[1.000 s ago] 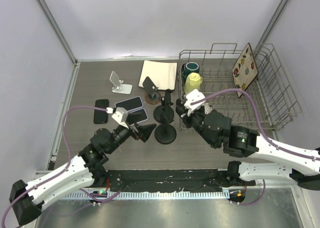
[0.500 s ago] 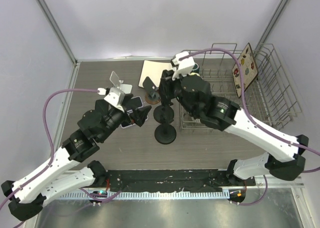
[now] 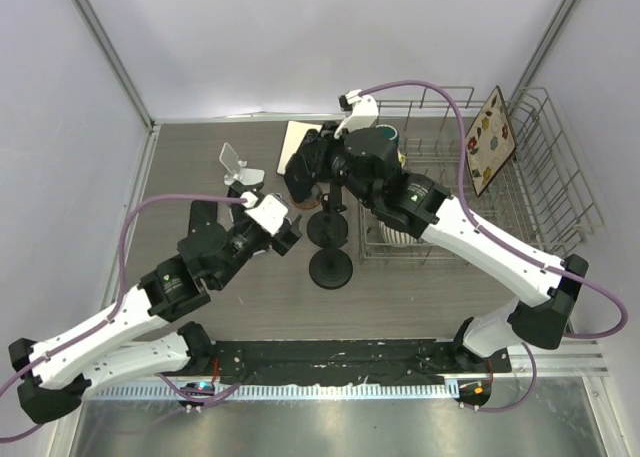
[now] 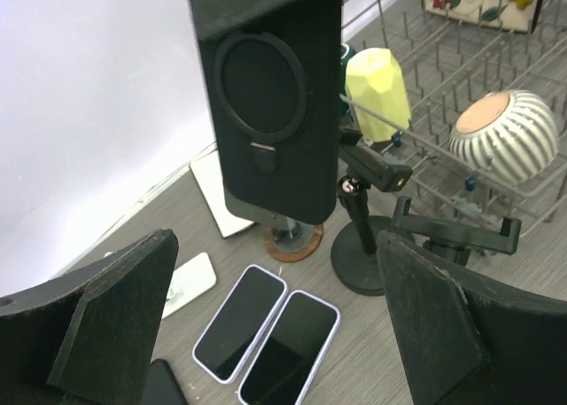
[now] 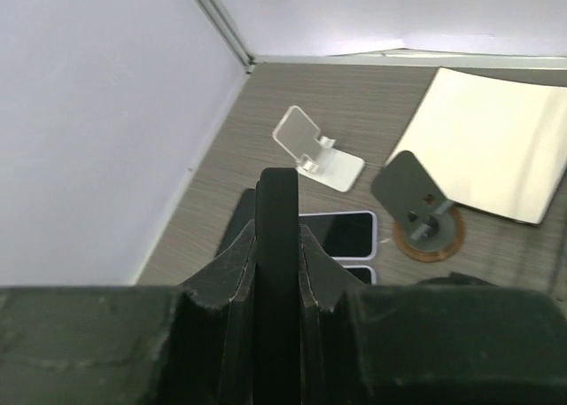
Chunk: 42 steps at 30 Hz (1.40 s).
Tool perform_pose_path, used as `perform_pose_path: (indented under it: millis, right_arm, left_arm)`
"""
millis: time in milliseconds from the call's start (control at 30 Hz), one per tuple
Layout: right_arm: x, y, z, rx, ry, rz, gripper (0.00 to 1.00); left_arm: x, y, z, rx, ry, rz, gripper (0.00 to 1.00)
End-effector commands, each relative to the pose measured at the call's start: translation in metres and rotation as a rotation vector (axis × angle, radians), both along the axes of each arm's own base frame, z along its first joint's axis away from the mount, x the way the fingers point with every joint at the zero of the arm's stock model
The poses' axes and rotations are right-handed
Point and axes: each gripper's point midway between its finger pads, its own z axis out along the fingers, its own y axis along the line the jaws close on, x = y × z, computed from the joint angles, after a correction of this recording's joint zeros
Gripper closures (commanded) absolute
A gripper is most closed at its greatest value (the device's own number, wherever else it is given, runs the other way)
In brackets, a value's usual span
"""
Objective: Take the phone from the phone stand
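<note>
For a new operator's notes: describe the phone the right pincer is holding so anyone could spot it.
Look left of the dish rack, above the table. The phone is held aloft in the right pincer, a ring mount on its black back; the other phones lie flat.

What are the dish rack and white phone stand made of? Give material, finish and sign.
Dish rack: thin metal wire, shiny silvery finish, going by its glinting bare rods. White phone stand: probably painted metal or plastic, matte white; its thin bent plates fit either.
</note>
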Motion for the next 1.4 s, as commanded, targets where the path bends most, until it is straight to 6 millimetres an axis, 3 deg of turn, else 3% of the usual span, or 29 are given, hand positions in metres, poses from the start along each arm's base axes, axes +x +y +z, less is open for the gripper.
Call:
perform_pose_path:
  millis: [0,133,400,567,767,867,900,1000,1100,1133,1233,1367]
  right_arm:
    - [-0.006,0.01,0.069,0.329,-0.067,0.047,0.99]
    - [-0.014,0.017,0.073,0.384,-0.054,0.1,0.99]
    - [-0.022,0.025,0.055,0.47,0.005,0.143,0.99]
    - [-0.025,0.028,0.048,0.506,0.039,0.161,0.99]
    - [-0.028,0.034,0.037,0.542,0.085,0.178,0.99]
    - [-0.029,0.036,0.032,0.558,0.101,0.188,0.99]
    - [-0.031,0.035,0.035,0.576,0.098,0.192,0.98]
    - [-0.031,0.032,0.033,0.6,0.096,0.184,0.88]
    - [-0.031,0.022,0.036,0.63,0.072,0.156,0.7]
    - [-0.032,0.017,0.042,0.646,0.059,0.15,0.58]
    - [-0.031,0.006,0.043,0.681,0.032,0.112,0.37]
    - [-0.033,-0.014,0.047,0.731,-0.016,0.071,0.2]
  left_arm:
    - [0.012,-0.001,0.006,0.086,-0.113,0.048,0.0]
    - [0.018,-0.002,0.004,0.096,-0.117,0.085,0.0]
    - [0.028,0.026,0.004,0.054,-0.18,0.256,0.01]
    - [0.03,0.026,-0.007,0.101,-0.189,0.258,0.18]
    - [0.031,0.024,-0.015,0.137,-0.186,0.263,0.44]
    - [0.031,0.022,-0.019,0.152,-0.181,0.259,0.65]
    - [0.03,0.022,-0.021,0.156,-0.176,0.258,0.8]
    - [0.031,0.024,-0.021,0.155,-0.163,0.273,1.0]
    - [0.03,0.029,-0.021,0.141,-0.148,0.295,1.0]
    - [0.03,0.03,-0.021,0.127,-0.137,0.301,1.0]
    - [0.029,0.034,-0.021,0.1,-0.111,0.318,1.0]
    - [0.029,0.038,-0.021,0.05,-0.072,0.346,1.0]
